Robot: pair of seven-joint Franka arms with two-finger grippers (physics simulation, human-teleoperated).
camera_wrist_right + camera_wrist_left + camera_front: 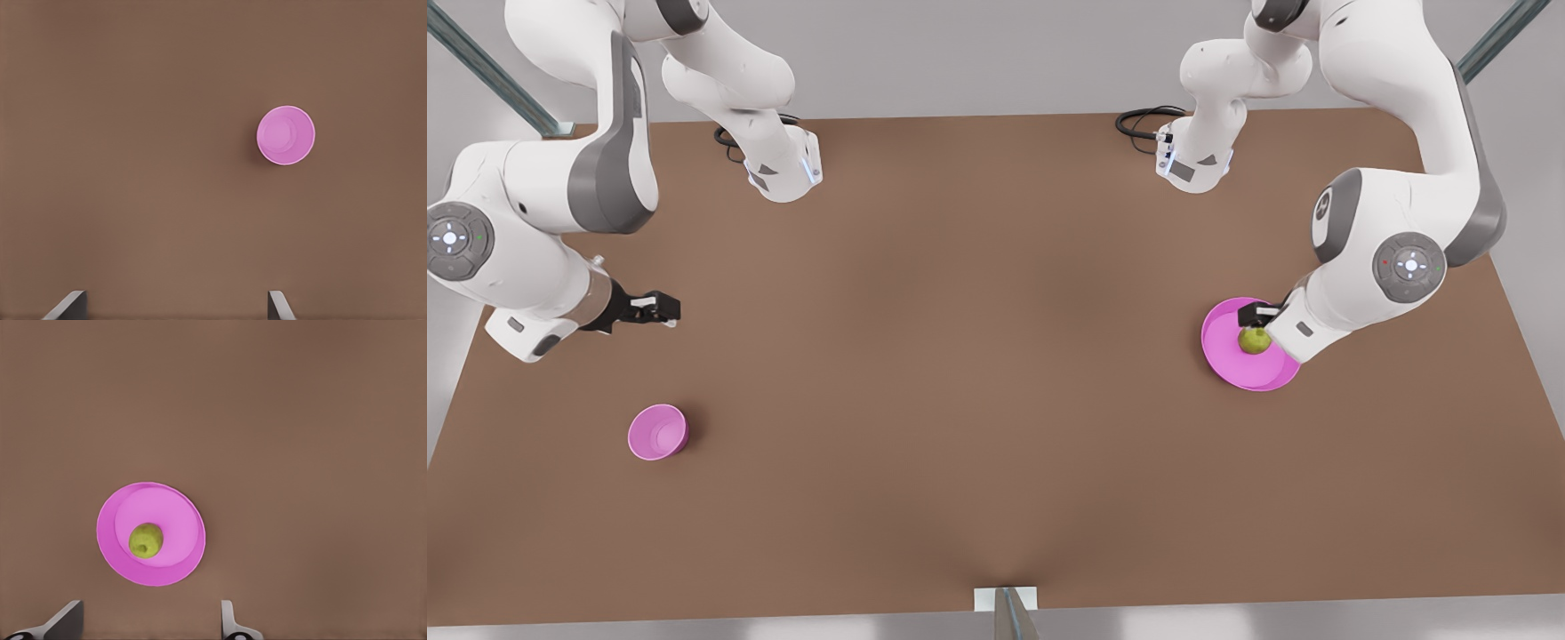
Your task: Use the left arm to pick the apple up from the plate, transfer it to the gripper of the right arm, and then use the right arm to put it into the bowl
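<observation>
Nothing's grabbed yet: left end effector (pixel 1258 313) hangs spread over the apple (pixel 1254 340) on its plate (pixel 1227 360), right end effector (pixel 660 308) waits spread, bowl (pixel 657 432) empty.

bare brown table (pixel 978 356) between plate (pixel 1227 360) and bowl (pixel 657 432), nothing standing in that stretch

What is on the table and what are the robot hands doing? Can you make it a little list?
apple: on the plate, not held
plate: on the table, front view's right
bowl: empty, front view's left
left gripper: above the plate, by the apple, fingers open
right gripper: waiting above bare table, away from the bowl, fingers open
</observation>
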